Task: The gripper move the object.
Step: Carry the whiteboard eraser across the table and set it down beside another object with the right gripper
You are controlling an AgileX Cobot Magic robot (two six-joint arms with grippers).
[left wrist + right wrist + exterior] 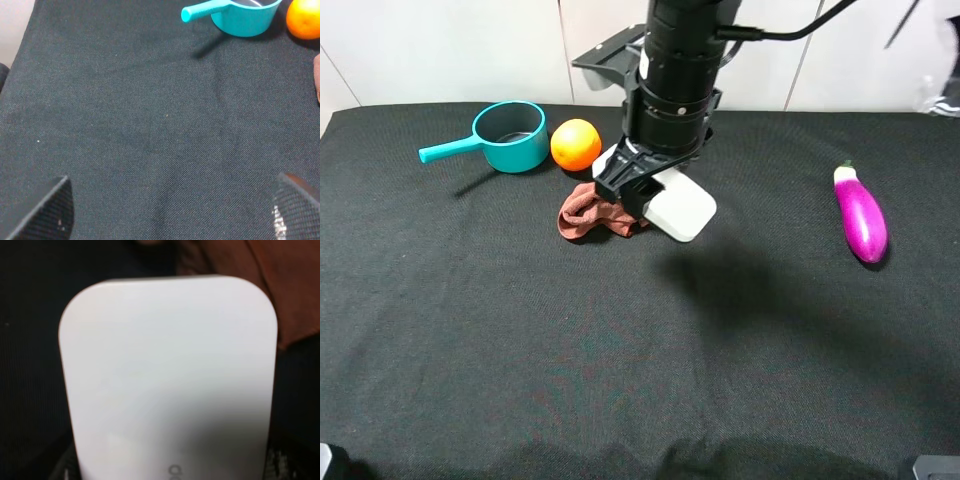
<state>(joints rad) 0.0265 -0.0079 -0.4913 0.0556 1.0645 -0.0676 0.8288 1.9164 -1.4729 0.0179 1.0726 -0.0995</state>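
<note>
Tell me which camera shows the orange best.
The exterior high view: the orange lies whole and unobstructed beside the teal pot. The left wrist view cuts it off at the frame edge; the right wrist view does not show it.

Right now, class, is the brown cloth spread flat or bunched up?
Bunched up: the cloth lies in rumpled folds, not a flat sheet.

Pot (515, 137) left of orange (576, 144); cloth (595, 217) on table, below the held box (682, 208); eggplant (861, 217) well apart rightward.

Brown cloth (585, 216) lies below the held white box (682, 208); orange (575, 144) stands near.
</note>
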